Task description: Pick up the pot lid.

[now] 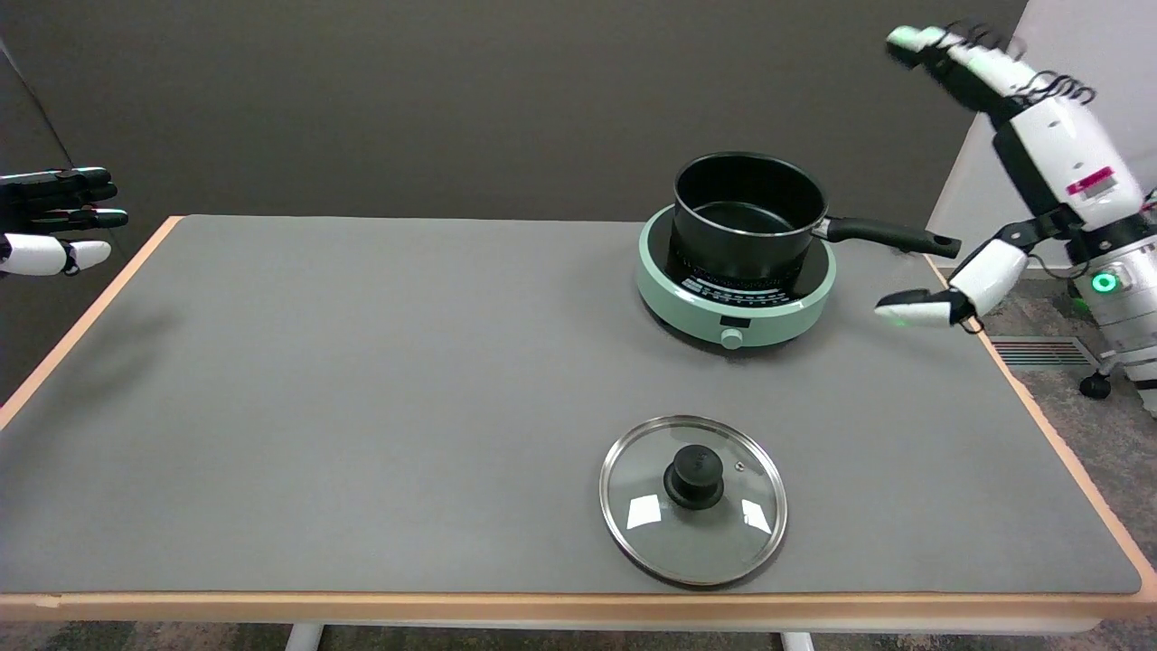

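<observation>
So the table (362,380) has a grey mat-like top with a light wood-coloured edge showing along the left, right and near sides. Two things sit straight on it. A glass pot lid (693,499) with a metal rim lies flat near the front edge, black knob up. Well behind it, toward the far right, there's a mint-green hob (734,289), round, with a small knob on its front; looks like an induction type, hard to say.
</observation>
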